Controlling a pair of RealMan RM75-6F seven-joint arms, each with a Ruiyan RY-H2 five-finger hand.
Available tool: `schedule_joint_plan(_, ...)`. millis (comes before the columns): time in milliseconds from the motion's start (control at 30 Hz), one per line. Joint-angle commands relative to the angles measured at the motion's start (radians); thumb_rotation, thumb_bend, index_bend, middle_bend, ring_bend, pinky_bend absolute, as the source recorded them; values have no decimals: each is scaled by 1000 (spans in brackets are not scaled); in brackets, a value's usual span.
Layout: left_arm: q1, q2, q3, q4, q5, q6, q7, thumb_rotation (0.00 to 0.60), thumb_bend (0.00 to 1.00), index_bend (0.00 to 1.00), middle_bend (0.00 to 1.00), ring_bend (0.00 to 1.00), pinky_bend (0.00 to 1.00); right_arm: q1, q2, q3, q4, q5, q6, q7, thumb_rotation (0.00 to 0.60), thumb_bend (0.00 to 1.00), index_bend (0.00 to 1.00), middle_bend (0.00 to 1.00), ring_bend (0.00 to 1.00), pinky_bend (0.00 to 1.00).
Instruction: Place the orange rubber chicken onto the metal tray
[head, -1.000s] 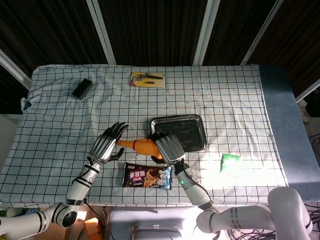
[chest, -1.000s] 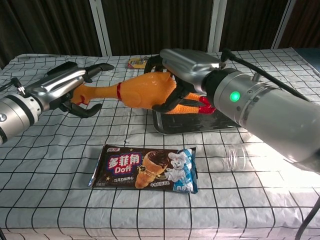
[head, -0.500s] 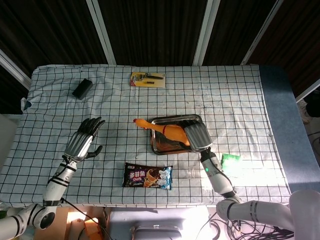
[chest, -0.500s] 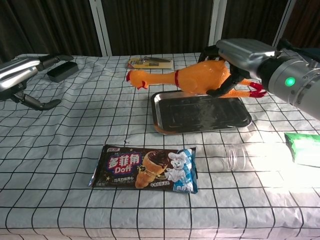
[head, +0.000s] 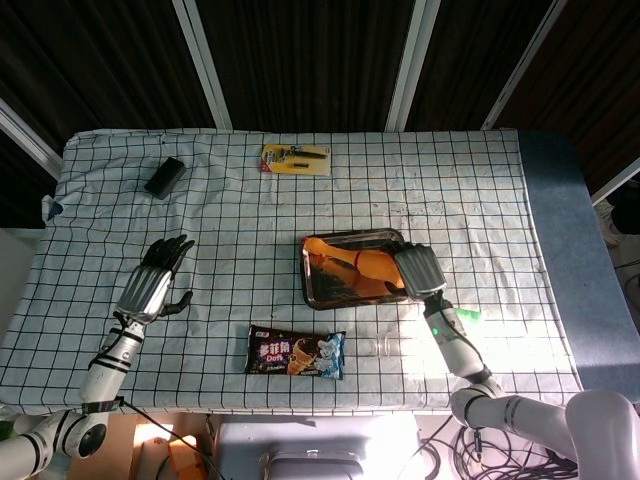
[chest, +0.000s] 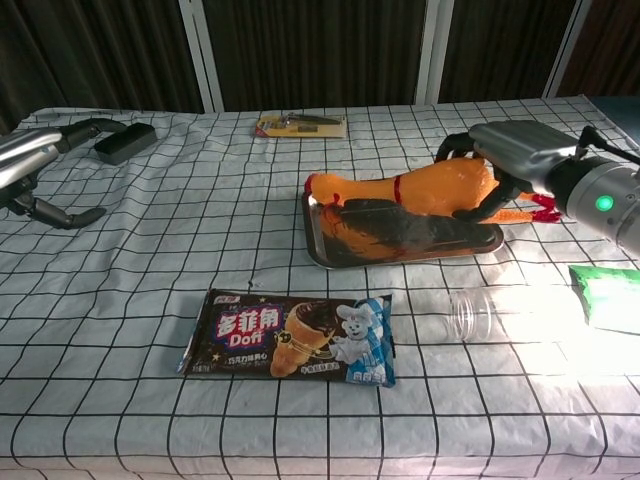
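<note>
The right hand (chest: 510, 160) has its fingers curled around the fat body of the orange rubber chicken (chest: 420, 190), holding it at the right side of the chest view. The chicken lies stretched leftward from the hand, its head near the upper left corner of the metal tray (chest: 330, 255) and its red feet poking out past the hand on the right. Its orange reflection shows in the tray's shiny floor; whether it touches the tray or hangs just above it cannot be told. In the head view the same hand (head: 418, 272) covers the chicken's (head: 350, 260) right end at the right edge of the tray (head: 312, 298), in the middle of the frame.

The left hand (head: 150, 285) sits at the left of the head view with its fingers apart and holding nothing, well apart from the tray.

On the checked cloth (head: 480, 200), a snack packet (head: 295, 354) lies below the tray, a clear plastic bottle (chest: 472, 312) lies to its right, and a green packet (chest: 607, 297) sits at the right edge of the chest view. A yellow card of tools (head: 296, 159) and a black box (head: 164, 176) lie toward the top.
</note>
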Motion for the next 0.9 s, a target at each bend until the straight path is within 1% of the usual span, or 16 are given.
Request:
schedule_joint_plan(33, 2, 1, -1, 1, -6, -8, -3, 600, 338, 0, 0, 0, 0, -4, 11, -9, 18, -22, -91, 98, 600, 404, 128, 269, 134, 451)
schedule_joint_plan(67, 3, 4, -2, -1, -9, -11, -3, 600, 338, 0, 0, 0, 0, -4, 18, -9, 17, -22, -103, 103, 600, 374, 56, 201, 73, 380)
schedule_joint_plan(100, 4, 7, -4, -3, -13, -14, -5, 600, 338, 0, 0, 0, 0, -3, 29, -9, 16, -20, -118, 102, 600, 349, 20, 149, 36, 320)
schedule_joint_plan(167, 5, 9, -6, -5, -17, -17, -10, 600, 337, 0, 0, 0, 0, -3, 39, -8, 14, -23, -129, 100, 600, 290, 0, 44, 0, 187)
schedule_joint_plan(200, 6, 11, -8, -6, -20, -21, -15, 600, 337, 0, 0, 0, 0, -3, 45, -6, 11, -25, -135, 102, 600, 266, 0, 15, 0, 141)
schedule_joint_plan(300, 5, 13, -9, -7, -20, -25, -17, 600, 337, 0, 0, 0, 0, -3, 60, 5, -7, -19, -155, 119, 600, 212, 0, 0, 0, 68)
schedule_joint_plan(400, 7, 13, -11, -8, -21, -23, -15, 600, 338, 0, 0, 0, 0, -6, 66, 14, -15, -19, -155, 124, 600, 188, 0, 0, 0, 60)
schedule_joint_plan(567, 12, 21, -13, -17, -19, -18, -17, 600, 338, 0, 0, 0, 0, -11, 70, 25, -15, -30, -136, 113, 600, 185, 0, 0, 0, 49)
schedule_joint_plan(700, 29, 49, -2, -46, 1, 6, -16, 600, 338, 0, 0, 0, 0, -26, 104, 23, -50, -71, -99, 134, 600, 183, 0, 0, 0, 24)
schedule_joint_plan(767, 49, 85, 12, -79, 15, 30, 10, 600, 346, 0, 0, 0, 0, -48, 145, 11, -97, -114, -55, 157, 600, 182, 0, 0, 0, 8)
schedule_joint_plan(867, 100, 159, 45, -151, 19, 79, 89, 600, 361, 0, 0, 0, 0, -109, 240, -29, -200, -177, 31, 160, 600, 182, 0, 0, 0, 0)
schedule_joint_plan(900, 127, 193, 61, -186, 17, 101, 120, 600, 362, 0, 0, 0, 0, -143, 285, -51, -245, -198, 73, 146, 600, 182, 0, 0, 0, 0)
